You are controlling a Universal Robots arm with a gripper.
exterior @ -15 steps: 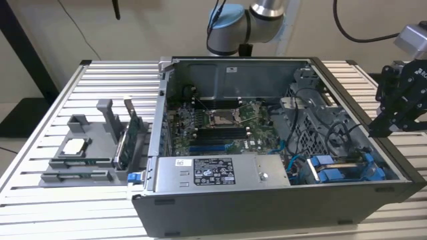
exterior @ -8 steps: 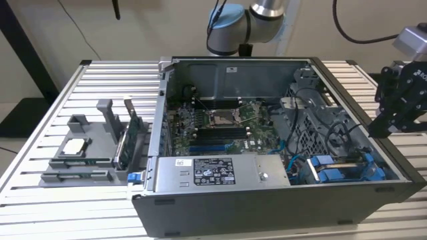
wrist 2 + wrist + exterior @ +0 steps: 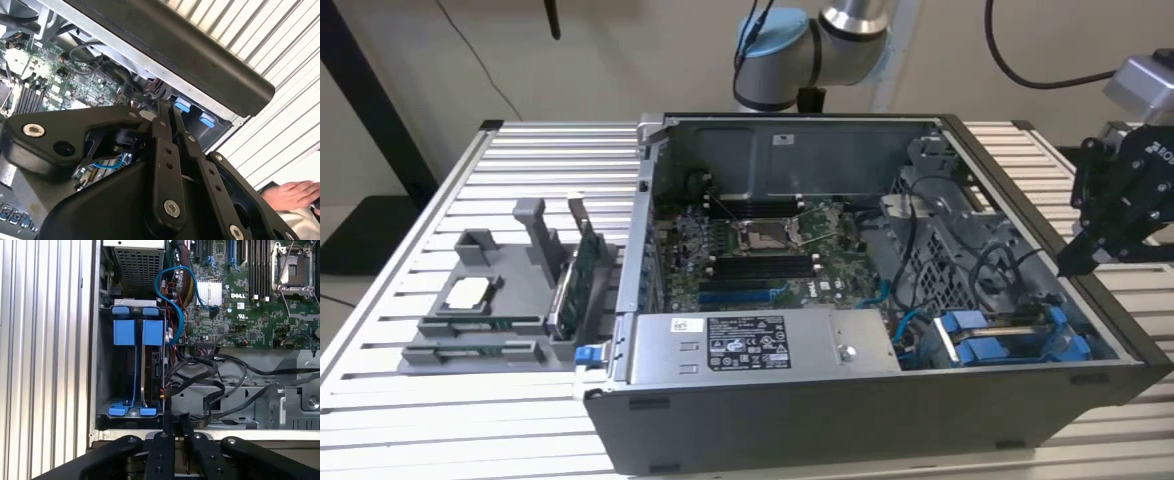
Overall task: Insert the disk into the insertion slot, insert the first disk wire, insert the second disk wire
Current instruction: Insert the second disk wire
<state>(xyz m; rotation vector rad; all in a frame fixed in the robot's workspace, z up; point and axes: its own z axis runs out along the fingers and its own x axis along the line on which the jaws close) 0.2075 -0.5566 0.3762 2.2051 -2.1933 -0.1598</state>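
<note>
– Jaws first: how do they stand?
– Pressed together, with nothing pinched. The gripper (image 3: 1071, 263) hangs outside the computer case (image 3: 854, 410), off its wall at the exterior view's right, fingers pointing down.
– And the disk?
– The disk (image 3: 151, 372) stands on edge in the drive bay, in its blue carrier frame (image 3: 152, 333), so I'd call the insertion step done. A second blue frame (image 3: 124, 333) sits just beside it, and that one looks empty.
– Which way does it lie from the jaws?
– Straight ahead of the fingertips in the first wrist view, just over the case wall. Its long axis runs roughly in line with the closed fingers, away from them into the case. In the exterior view, the bay is below the gripper and toward that view's left.
– What about the wires?
– A blue cable (image 3: 167, 295) loops beside the bay, and black cables (image 3: 210, 375) trail past the disk's side. I cannot tell whether either is plugged in.
– Anything else nearby?
– A person's hand (image 3: 292, 195) rests beyond the case in the second wrist view, well apart from the bay.
</note>
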